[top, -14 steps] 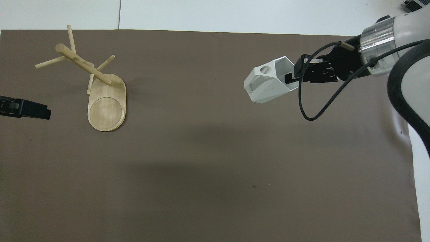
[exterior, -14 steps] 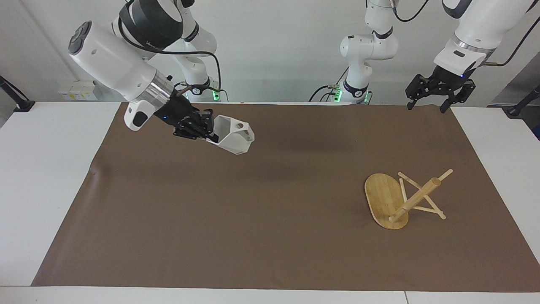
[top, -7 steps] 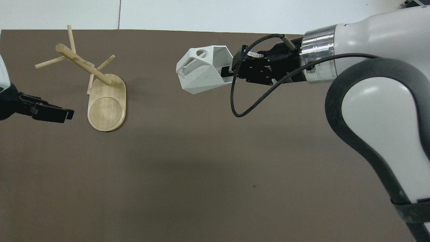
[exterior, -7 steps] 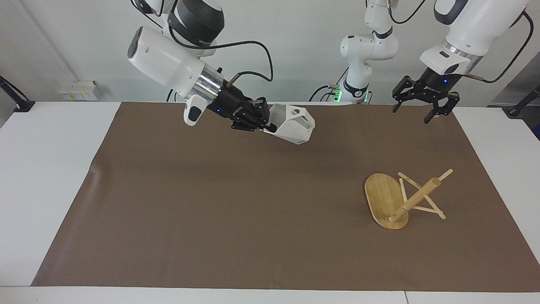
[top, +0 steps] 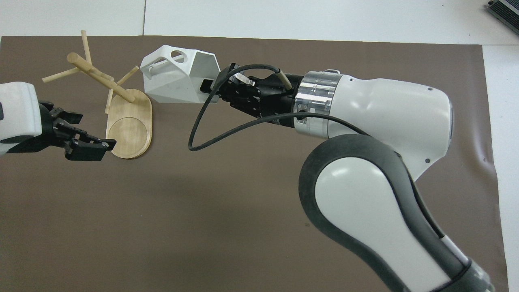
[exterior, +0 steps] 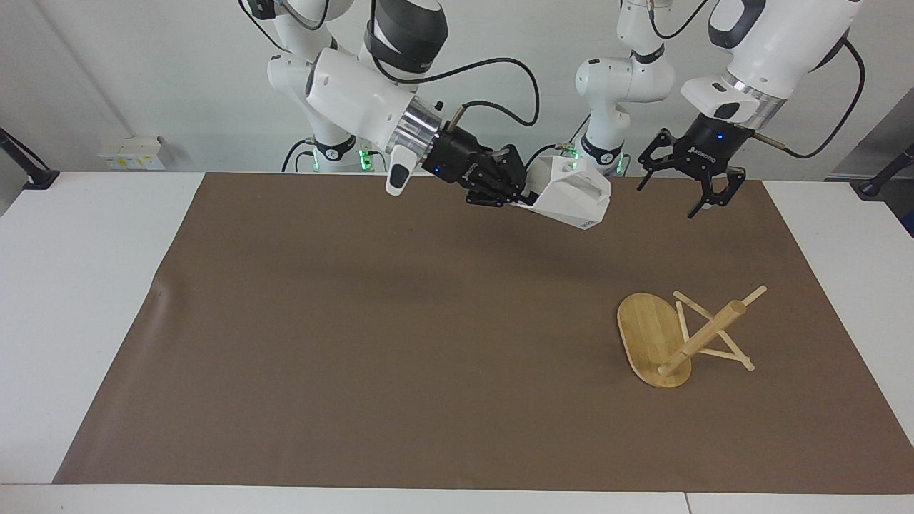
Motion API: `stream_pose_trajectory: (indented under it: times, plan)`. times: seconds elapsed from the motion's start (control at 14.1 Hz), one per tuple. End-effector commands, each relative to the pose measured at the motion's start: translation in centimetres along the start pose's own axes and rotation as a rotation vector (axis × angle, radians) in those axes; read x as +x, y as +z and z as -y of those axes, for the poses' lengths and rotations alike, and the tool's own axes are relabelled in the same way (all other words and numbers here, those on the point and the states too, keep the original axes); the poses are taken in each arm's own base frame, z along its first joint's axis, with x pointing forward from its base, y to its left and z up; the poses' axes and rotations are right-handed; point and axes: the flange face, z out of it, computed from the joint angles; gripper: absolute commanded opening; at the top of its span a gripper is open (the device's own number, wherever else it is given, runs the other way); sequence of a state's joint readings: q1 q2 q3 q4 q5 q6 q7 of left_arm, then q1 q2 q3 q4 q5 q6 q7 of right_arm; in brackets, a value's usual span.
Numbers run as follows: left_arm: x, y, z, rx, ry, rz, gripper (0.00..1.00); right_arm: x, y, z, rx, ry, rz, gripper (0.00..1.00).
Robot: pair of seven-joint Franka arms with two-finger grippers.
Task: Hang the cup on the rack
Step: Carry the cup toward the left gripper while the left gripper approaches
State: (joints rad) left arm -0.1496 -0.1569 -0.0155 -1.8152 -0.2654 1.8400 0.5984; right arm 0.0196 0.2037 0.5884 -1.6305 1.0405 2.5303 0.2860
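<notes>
- Facing view: the right gripper (exterior: 520, 191) is clamped tight on the rim of the cup (exterior: 573, 193) and carries it on its side in the air, over the strip of the brown mat (exterior: 371, 343) nearest the robots, with the handle uppermost and the base pointing toward the left arm's end.
- Facing view: the left gripper (exterior: 684, 190) hangs empty with its fingers spread wide, in the air above the mat's edge at its own end of the table.
- Facing view: the rack (exterior: 678, 334) stands upright on the mat, its oval base flat and its post standing up, with its pegs in the air, farther from the robots than both grippers.
- Overhead view: the cup (top: 178, 75) covers the mat just beside the rack (top: 117, 105); the round hole in its handle shows on top. Height hides whether they are close, and the facing view puts the cup well above the rack.
- Overhead view: the left gripper (top: 90, 142) sits over the mat beside the rack's base, jaws apart.
- Step in hand, as I judge it: carrying the cup to the rack. Hanging looks workable with the rack upright, and the next move probably calls for the left gripper to take the cup from the right one, then for threading the handle hole onto a peg.
</notes>
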Motion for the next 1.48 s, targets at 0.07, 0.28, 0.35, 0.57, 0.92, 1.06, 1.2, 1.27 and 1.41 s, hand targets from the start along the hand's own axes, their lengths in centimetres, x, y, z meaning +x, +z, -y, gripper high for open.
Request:
stream_pose_trajectory:
  times: [0.07, 0.28, 0.35, 0.57, 0.92, 1.06, 1.2, 1.27, 1.41]
  plan:
    - [-0.5, -0.1, -1.0, -0.033, 0.216, -0.044, 1.0, -1.6, 0.4, -0.1, 0.014, -0.035, 0.012, 0.0]
    - [-0.7, -0.3, -0.9, -0.059, 0.331, -0.05, 1.0, -3.0, 1.8, -0.9, 0.003, -0.096, 0.064, 0.0]
    - [-0.7, -0.3, -0.9, -0.058, 0.383, -0.051, 1.0, -3.3, 2.2, -1.2, -0.004, -0.127, 0.093, 0.0]
    - [-0.8, -0.8, -0.2, -0.045, 0.492, -0.064, 1.0, -3.8, 2.4, -1.7, -0.019, -0.2, 0.203, 0.0]
    - [-0.4, -0.5, -1.2, -0.071, 0.561, -0.074, 1.0, -3.8, 2.4, -1.8, -0.02, -0.204, 0.209, 0.0]
    - [0.1, -0.2, -2.3, -0.081, 0.589, -0.076, 1.0, -3.8, 2.3, -1.7, -0.021, -0.204, 0.207, 0.0]
    - [0.4, 0.1, -3.1, -0.087, 0.607, -0.076, 1.0, -3.8, 2.3, -1.7, -0.021, -0.204, 0.206, 0.0]
    - [0.7, 0.1, -3.5, -0.092, 0.615, -0.084, 1.0, -3.8, 2.4, -1.7, -0.021, -0.205, 0.207, 0.0]
    - [0.9, 0.1, -4.0, -0.118, 0.606, -0.116, 1.0, -3.7, 2.3, -1.8, -0.021, -0.204, 0.203, 0.0]
